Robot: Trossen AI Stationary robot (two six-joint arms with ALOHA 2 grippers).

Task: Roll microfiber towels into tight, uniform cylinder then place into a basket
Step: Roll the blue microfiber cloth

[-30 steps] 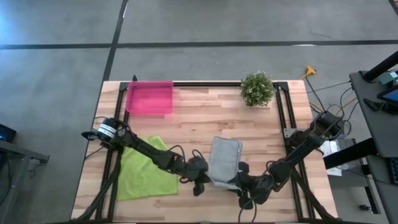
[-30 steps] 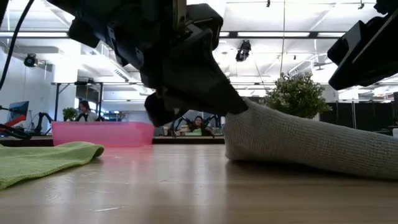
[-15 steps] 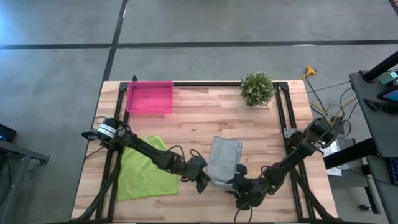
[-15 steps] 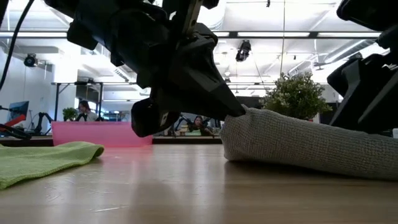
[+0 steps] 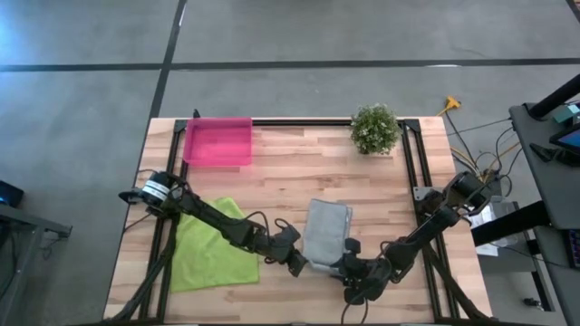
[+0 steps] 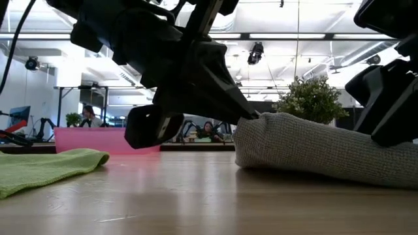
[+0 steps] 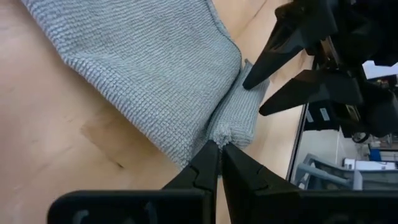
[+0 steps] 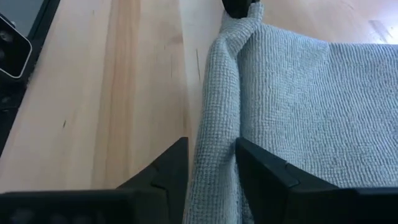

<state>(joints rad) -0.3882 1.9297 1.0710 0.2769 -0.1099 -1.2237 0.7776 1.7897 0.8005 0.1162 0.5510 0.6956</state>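
We have both claws at the near edge of the grey towel [image 5: 326,231], which lies folded near the table [image 5: 299,177] centre toward 6 o'clock. Our left claw [image 7: 219,148] is pinched together on the rolled hem's left end, pinning it so the roll cannot slip. Our right claw [image 8: 211,163] straddles the same rolled hem at its other end, fingers apart with the fold between them, seemingly ready to nip and turn it onward toward 12 o'clock. The lime green towel [image 5: 210,249] lies flat at about 8 o'clock, waiting its turn. The pink basket [image 5: 217,141] sits at 11 o'clock, well apart, with nothing rolled in it.
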